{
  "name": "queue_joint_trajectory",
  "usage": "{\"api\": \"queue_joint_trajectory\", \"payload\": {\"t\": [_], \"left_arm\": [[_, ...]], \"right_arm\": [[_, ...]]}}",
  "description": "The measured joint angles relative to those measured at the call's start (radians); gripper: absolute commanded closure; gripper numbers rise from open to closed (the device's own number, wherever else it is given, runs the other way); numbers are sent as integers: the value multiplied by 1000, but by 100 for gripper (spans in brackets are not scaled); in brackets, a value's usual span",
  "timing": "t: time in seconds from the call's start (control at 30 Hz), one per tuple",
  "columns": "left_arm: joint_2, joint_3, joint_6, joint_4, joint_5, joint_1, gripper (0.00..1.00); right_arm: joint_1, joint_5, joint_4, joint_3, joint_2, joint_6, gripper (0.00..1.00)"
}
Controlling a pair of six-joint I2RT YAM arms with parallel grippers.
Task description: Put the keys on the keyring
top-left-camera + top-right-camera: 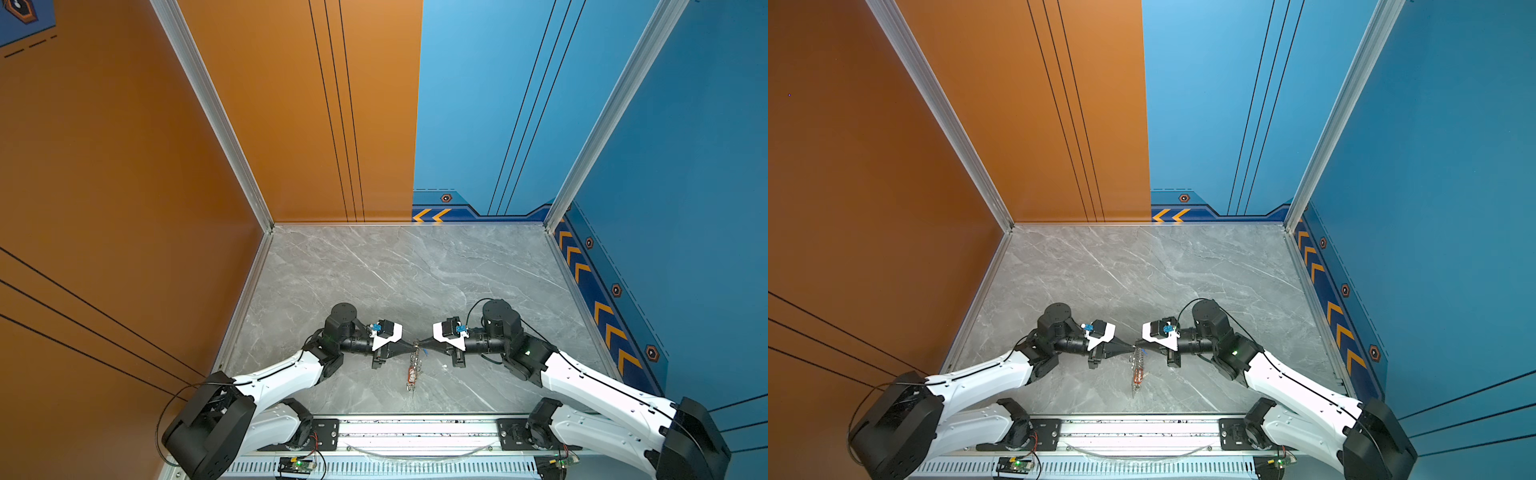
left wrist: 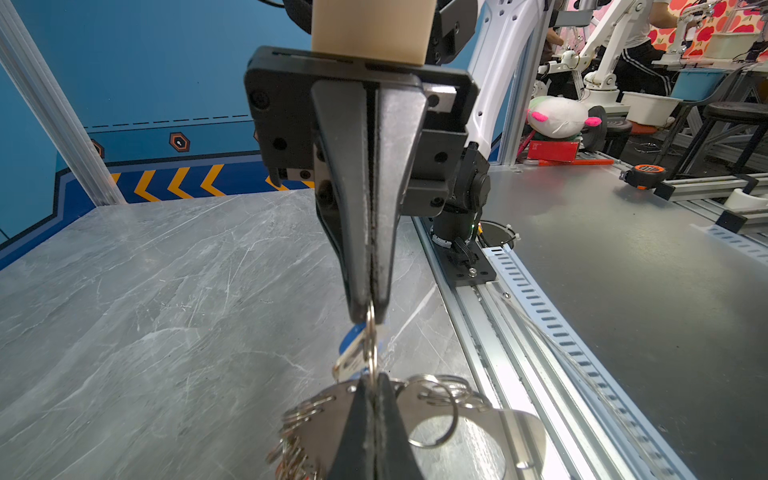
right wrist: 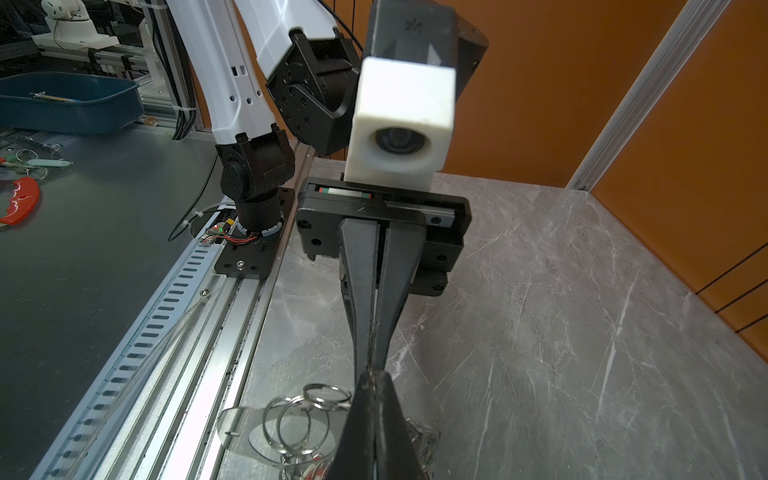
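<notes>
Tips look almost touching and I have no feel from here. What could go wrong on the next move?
1. The right gripper pinches the split ring of the blue-tagged key only at its very tips, edge-on; a small twist could let it slip out.
2. The left gripper, shut at the keyring, stands tip to tip with it; pushing closer may knock the fingers together.
3. Loose rings crowd the rim and could snag.

Grey marble desk [image 1: 407,274]; aluminium rail [image 1: 415,430] along its front edge; orange wall [image 1: 104,166] and blue wall [image 1: 685,145] at its sides; blue tub [image 3: 66,104] beyond the rail
</notes>
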Motion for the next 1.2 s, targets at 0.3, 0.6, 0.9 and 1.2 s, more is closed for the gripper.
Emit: {"api": "queue_joint_trajectory", "payload": {"t": [0.3,0.6,0.9,1.2], "left_arm": [[0,0,0,0,0,0,100],[0,0,0,0,0,0,100],[0,0,0,0,0,0,100],[0,0,0,-2,0,0,100]], "right_arm": [[-8,-1,-15,0,-35,0,100],[-8,0,-17,0,-24,0,100],[-5,0,-19,0,-14,-1,100],[0,-4,-34,16,10,-12,100]]}}
